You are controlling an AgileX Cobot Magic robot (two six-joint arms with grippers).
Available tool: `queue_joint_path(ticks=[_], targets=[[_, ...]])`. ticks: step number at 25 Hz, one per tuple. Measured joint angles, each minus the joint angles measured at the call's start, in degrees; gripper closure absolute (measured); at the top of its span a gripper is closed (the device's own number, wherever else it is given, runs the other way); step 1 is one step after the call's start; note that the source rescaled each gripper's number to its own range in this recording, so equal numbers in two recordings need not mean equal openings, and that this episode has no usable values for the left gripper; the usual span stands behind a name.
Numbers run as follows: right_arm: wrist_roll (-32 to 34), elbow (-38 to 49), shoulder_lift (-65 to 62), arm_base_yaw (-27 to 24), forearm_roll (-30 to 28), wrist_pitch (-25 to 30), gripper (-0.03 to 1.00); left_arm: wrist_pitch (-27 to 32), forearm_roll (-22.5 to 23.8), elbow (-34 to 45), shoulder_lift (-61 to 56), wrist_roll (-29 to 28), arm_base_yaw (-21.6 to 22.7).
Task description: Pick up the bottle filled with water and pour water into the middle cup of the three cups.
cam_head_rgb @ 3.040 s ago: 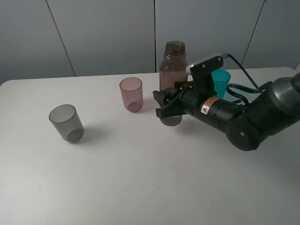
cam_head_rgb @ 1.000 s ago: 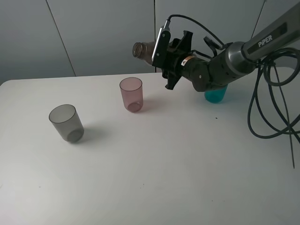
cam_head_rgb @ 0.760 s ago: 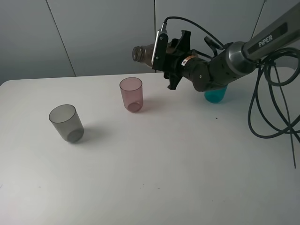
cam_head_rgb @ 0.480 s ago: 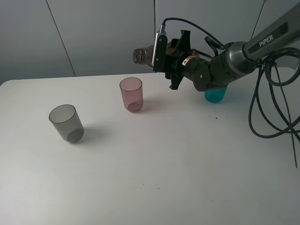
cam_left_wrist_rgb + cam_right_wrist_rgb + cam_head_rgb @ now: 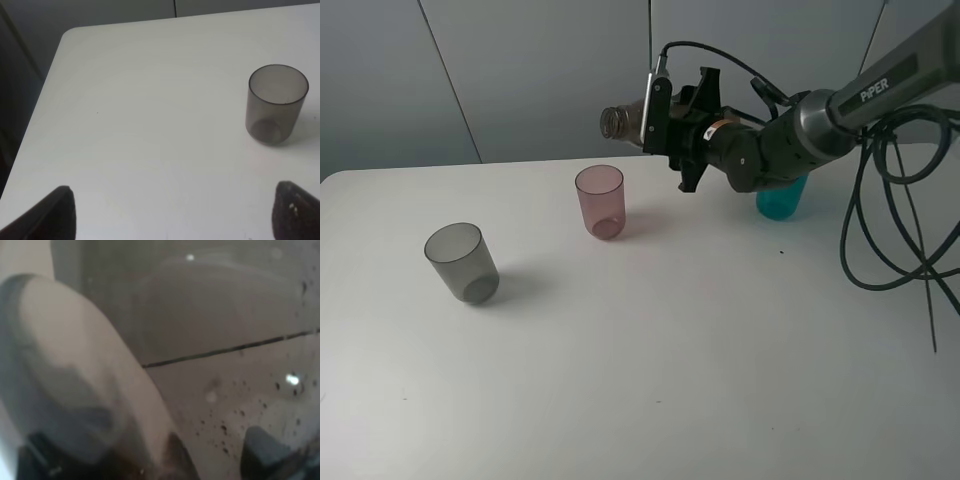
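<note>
A broad white table [image 5: 620, 380] is spread across the exterior view, and over its far side a black jointed right arm [image 5: 775, 150] is reached in from the right. A tall, translucent, brownish-smoky plastic bottle [image 5: 625, 122] with no cap is held up off the table. It is tipped almost level, with its threaded mouth turned toward the left of that view.

Below the mouth, the middle cup, a small translucent pink plastic tumbler [image 5: 600, 200], is stood upright. A smoky grey tumbler [image 5: 462, 262] is seen well apart on the left, and a teal tumbler [image 5: 782, 202] is partly hidden behind the arm.

No stream can be made out, and the pink tumbler looks empty, so the pour is judged to be only starting. The mouth should first be brought squarely over the pink rim; whether it is lined up in depth cannot be told here. The tilt is then best added slowly, so that water is not thrown past the far wall. The neck should be kept close to the rim but clear of it, as the light cup could be knocked.

The right gripper [image 5: 668, 128] is clamped on the bottle's body; the wrist view is filled by its smoky wall. The left gripper [image 5: 175, 217] is seen empty, its dark fingertips [image 5: 55, 212] spread wide.
</note>
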Motion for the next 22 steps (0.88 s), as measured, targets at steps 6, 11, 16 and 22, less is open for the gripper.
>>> queue_joint_path(ticks=[6,11,16,22], targets=[[-0.53,-0.82,1.09,0.0,-0.53,0.28,0.95,0.0,0.0,0.0,0.0,0.0,0.0],[-5.81,-0.82,1.09,0.0,-1.4,0.28,0.95,0.0,0.0,0.0,0.0,0.0,0.0],[-10.14,-0.82,1.09,0.0,-1.49,0.28,0.95,0.0,0.0,0.0,0.0,0.0,0.0],[-11.81,-0.82,1.09,0.0,-1.49,0.28,0.95,0.0,0.0,0.0,0.0,0.0,0.0]])
